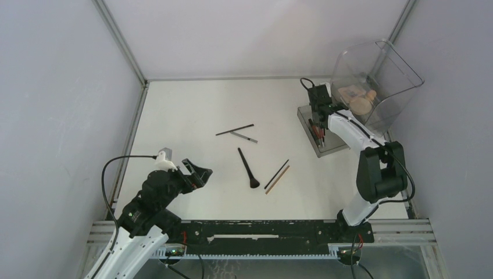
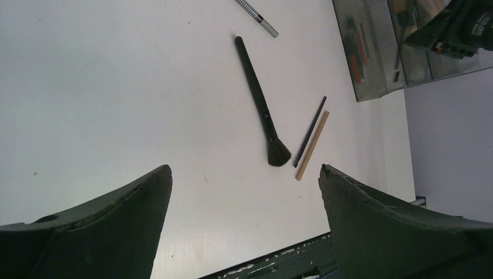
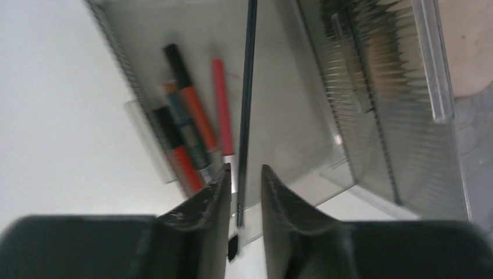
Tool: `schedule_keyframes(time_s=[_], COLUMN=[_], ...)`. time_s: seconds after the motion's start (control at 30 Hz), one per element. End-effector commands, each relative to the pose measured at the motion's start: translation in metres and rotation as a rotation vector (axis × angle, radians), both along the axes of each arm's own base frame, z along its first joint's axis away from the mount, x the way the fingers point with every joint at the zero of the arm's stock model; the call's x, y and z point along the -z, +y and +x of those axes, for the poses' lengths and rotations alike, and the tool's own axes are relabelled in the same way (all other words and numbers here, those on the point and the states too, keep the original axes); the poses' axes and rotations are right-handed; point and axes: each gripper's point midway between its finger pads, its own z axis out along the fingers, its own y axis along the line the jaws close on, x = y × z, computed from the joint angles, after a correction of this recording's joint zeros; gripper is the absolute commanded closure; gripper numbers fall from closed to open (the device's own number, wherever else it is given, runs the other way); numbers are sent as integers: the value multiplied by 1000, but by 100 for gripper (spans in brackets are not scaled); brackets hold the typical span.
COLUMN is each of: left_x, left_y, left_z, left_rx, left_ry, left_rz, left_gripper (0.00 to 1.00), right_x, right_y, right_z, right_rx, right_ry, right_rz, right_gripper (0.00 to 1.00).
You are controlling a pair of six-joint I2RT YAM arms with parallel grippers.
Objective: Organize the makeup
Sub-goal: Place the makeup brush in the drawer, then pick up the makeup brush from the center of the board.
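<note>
Over the organizer's front tray (image 3: 285,133), with my right end effector (image 3: 244,171) barely released around the thin dark pencil (image 3: 249,87), I should lower first, then open wider, laying it beside the red lip tubes (image 3: 195,119).

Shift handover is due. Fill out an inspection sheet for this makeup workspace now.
Surface: white table, no spills seen.
Job's things: black brush, two crossed pencils, two side-by-side pencils loose on the table; red tubes in the drawer.
Clutter: nothing seen.
Grippers: left gripper open, empty; right gripper over the drawer, jaws slightly apart around a thin dark pencil, grip unclear.
Cables: black cable loops beside the left arm.
Surroundings: grey walls, metal frame posts.
</note>
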Motion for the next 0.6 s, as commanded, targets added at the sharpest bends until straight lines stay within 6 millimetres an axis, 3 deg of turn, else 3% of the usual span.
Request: schedule_keyframes(time_s=[0.0,0.1,0.17,0.27,0.47,0.57], left_x=[-11,-12,-12,-11,-13,-12], left_y=[-1,0,-1,-3,-3,-1], left_z=[2,2,3,4,5,3], left_rx=[1,-1,-2,0,1,-4], left_ry=[-31,-31,-33,-30,-34,-32], left_rz=[-10,-8,-12,-17,-20,-12], left_gripper=[0,0,0,0,0,0], right_x=[-2,-15,-27,-29,13,39], right_y=[-23,2,35,93,205,244], right_z=[19,16,9,-12,-73,-98], right_rx=[64,11,-68,-196,-371,-422], right_ry=[-32,-72,-98,-87,50,126], right_rz=[-78,-33,23,90,294,348], right_gripper=[58,54,55,56,54,40])
